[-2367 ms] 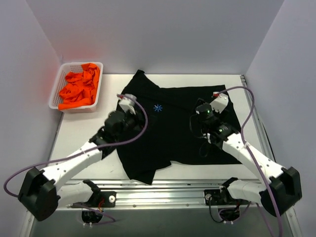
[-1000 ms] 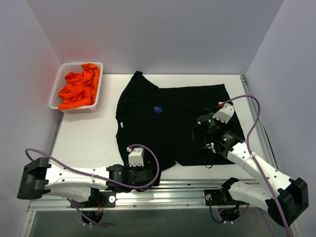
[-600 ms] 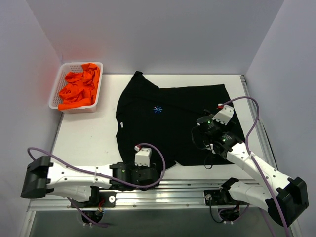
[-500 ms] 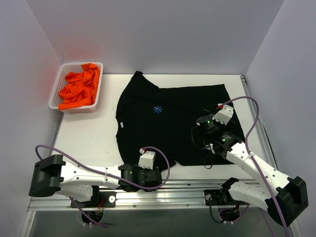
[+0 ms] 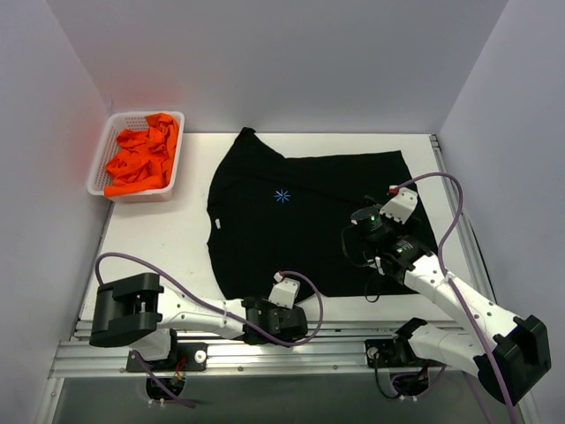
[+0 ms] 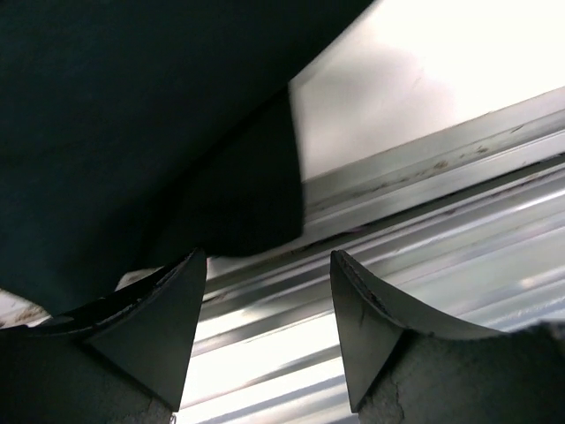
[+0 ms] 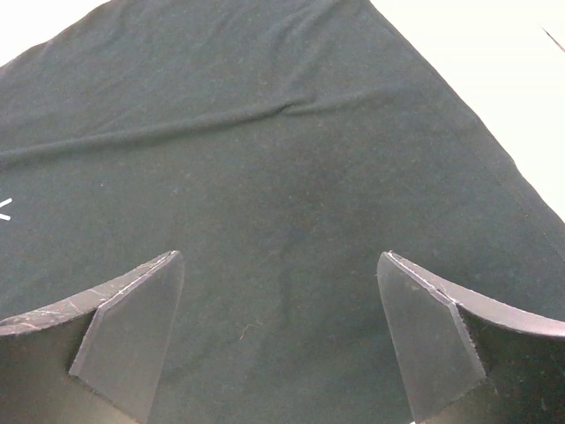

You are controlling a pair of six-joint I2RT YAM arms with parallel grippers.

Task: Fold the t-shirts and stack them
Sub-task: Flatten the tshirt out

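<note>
The black t-shirt (image 5: 309, 221) lies spread flat on the table, its light-blue star mark (image 5: 282, 194) facing up. My left gripper (image 5: 294, 321) is low at the table's near edge, by the shirt's near-left corner. In the left wrist view it (image 6: 269, 269) is open and empty over the metal rail, with the shirt's sleeve tip (image 6: 247, 212) just beyond the fingertips. My right gripper (image 5: 358, 221) hovers over the shirt's right half. In the right wrist view it (image 7: 278, 265) is open and empty above the black cloth (image 7: 265, 150). The orange t-shirts (image 5: 141, 155) lie crumpled in the basket.
A white mesh basket (image 5: 101, 159) stands at the far left corner. Bare table (image 5: 154, 238) lies left of the black shirt. An aluminium rail (image 5: 353, 331) runs along the near edge. Grey walls close in the sides and back.
My left arm left the shirt's left side, dropped low and swept right along the near edge to the shirt's near-left corner. The right gripper shifted slightly right and has since held still.
</note>
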